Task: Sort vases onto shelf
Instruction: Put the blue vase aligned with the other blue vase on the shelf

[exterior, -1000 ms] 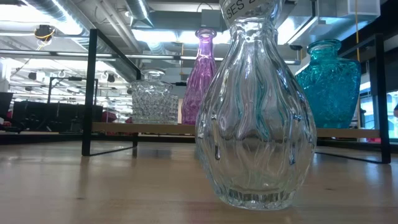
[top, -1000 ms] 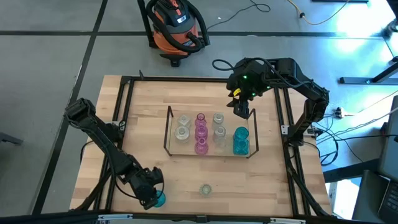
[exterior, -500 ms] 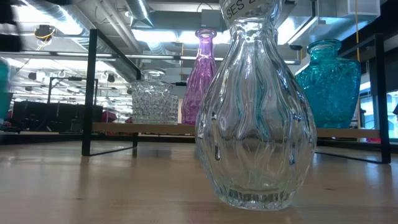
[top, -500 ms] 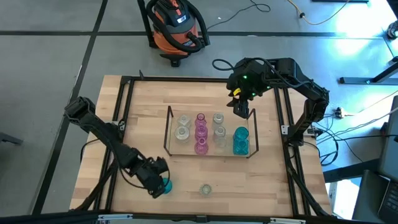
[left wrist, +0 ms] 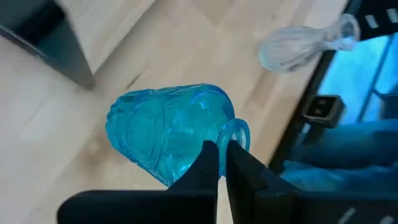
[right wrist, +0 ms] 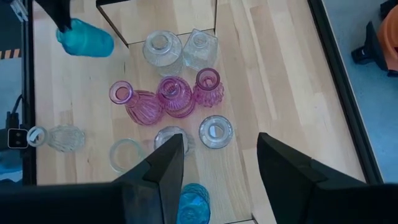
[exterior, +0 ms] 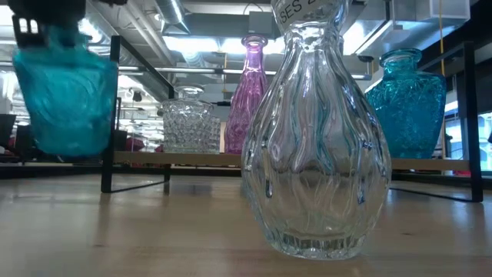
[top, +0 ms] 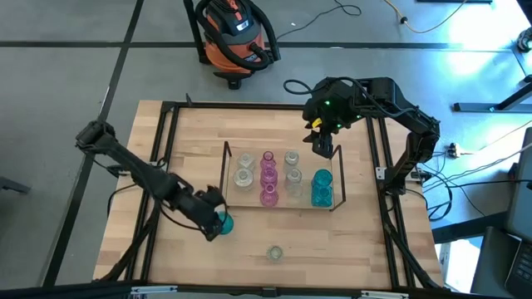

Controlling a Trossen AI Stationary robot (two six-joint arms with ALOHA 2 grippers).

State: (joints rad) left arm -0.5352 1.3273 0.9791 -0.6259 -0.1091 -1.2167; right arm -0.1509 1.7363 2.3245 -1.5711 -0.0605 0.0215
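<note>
A small teal-blue translucent glass vase (top: pixel 222 223) is gripped at its narrow neck by the left gripper (top: pixel 213 223), its fingers (left wrist: pixel 208 163) pinched tight on the rim, near the front left corner of the dark wire-frame shelf (top: pixel 225 174). It is shown lifted off the wooden table (exterior: pixel 154 231) only in the low view. The right gripper (top: pixel 323 146), partly open and empty, is held above the shelf's far right end.

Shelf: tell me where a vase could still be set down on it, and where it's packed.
The shelf is bare at its left end, between the upright and the clear vases. Clear, pink vases and teal vases crowd the rest. The left gripper holds a teal vase near that free end.
</note>
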